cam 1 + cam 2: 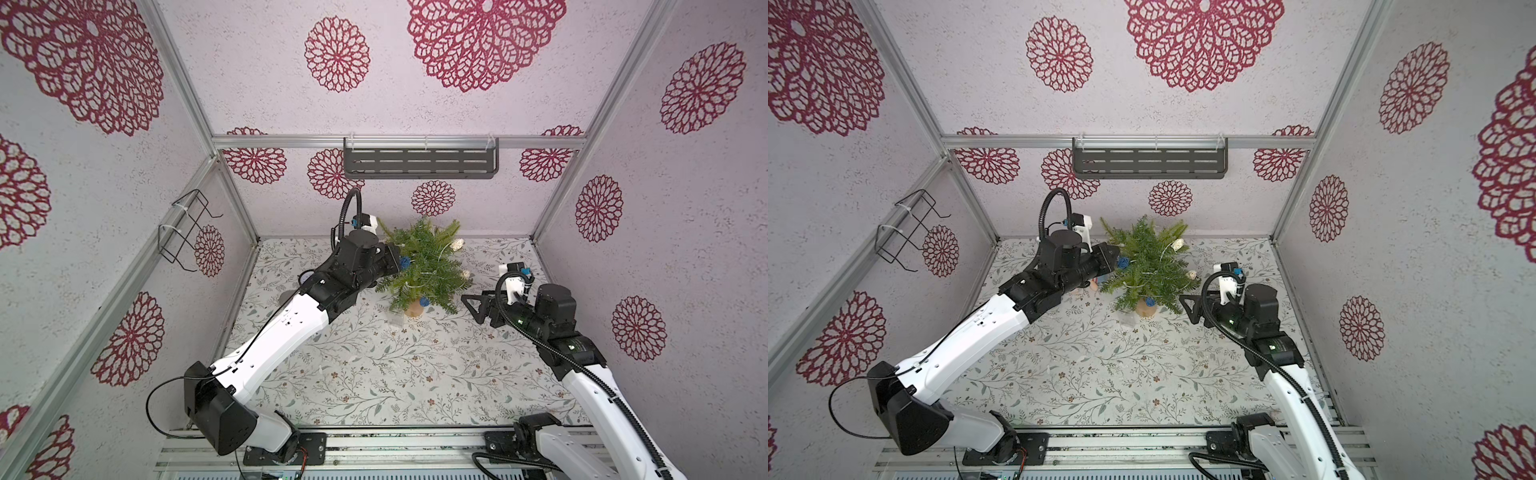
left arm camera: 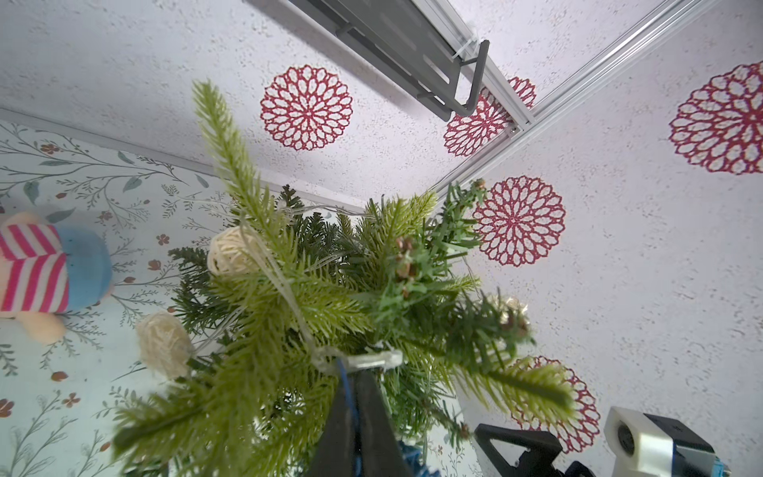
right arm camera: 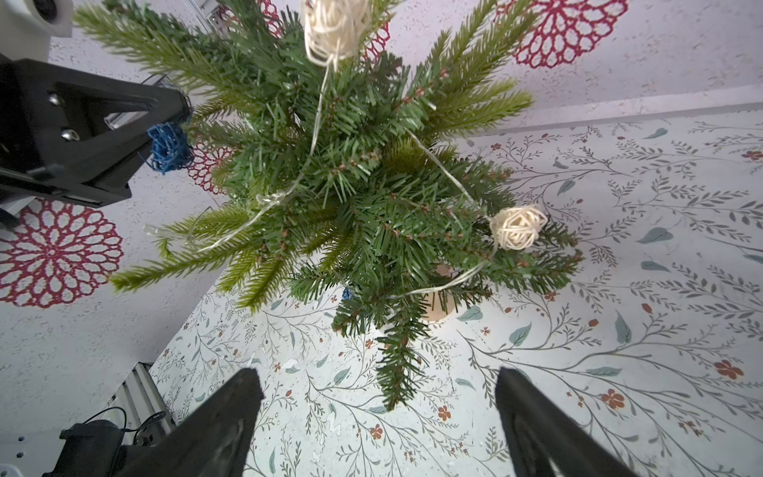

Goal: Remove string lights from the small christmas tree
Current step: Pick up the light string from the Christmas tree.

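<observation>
Near right, over floral table [image 1: 374, 374]: wide-open, empty right gripper [image 1: 471, 308], pointing at small christmas tree [image 1: 422, 266] from just beside its low branches. Just near-left of tan stump [image 1: 413, 309]: clear box [image 1: 397, 318] of string lights [image 3: 313, 136], on table. Far-centre: standing tree, wire and cream balls [image 1: 457, 244] draped through branches. At tree's left edge: left gripper [image 1: 398, 259] clamped tight on string lights by blue ball [image 1: 404, 262]. Left of tree: striped doll [image 2: 41, 272]. Far wall: dark shelf [image 1: 419, 162].

Bright, even diffuse light, faint soft shadows, wide-angle edge bending, blurry near branches of the small christmas tree [image 2: 289, 305].
</observation>
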Robot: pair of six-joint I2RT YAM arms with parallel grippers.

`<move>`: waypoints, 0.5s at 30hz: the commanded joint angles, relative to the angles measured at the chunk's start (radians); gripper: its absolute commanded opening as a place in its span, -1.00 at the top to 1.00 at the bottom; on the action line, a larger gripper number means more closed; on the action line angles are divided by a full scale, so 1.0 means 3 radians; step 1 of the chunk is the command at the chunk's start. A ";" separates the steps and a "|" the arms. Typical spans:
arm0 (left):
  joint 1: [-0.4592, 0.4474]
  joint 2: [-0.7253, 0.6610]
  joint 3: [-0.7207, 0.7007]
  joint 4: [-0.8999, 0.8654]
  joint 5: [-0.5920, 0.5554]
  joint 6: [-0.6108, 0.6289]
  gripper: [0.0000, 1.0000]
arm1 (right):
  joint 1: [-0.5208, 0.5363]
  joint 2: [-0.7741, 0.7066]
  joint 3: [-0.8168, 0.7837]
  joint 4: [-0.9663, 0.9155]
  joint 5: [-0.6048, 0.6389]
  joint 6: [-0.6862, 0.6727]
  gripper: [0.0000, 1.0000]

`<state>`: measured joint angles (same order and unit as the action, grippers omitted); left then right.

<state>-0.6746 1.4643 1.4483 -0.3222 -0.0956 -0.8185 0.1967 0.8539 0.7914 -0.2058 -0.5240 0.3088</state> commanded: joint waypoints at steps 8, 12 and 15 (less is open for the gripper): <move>-0.0011 -0.0032 0.0227 -0.0229 -0.0211 0.0281 0.87 | 0.0023 -0.0014 0.0078 0.0055 0.0029 -0.0029 -0.85; 0.0015 -0.0004 0.0297 -0.0320 -0.0196 0.0354 0.86 | 0.0021 -0.0034 0.0091 0.0042 0.0041 -0.0030 -0.85; 0.0051 0.0037 0.0408 -0.0436 -0.0176 0.0433 0.86 | 0.0020 -0.0034 0.0109 0.0032 0.0049 -0.0035 -0.85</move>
<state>-0.6685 1.4662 1.5288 -0.4137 -0.1440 -0.7273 0.1978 0.8581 0.7914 -0.2073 -0.5224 0.3080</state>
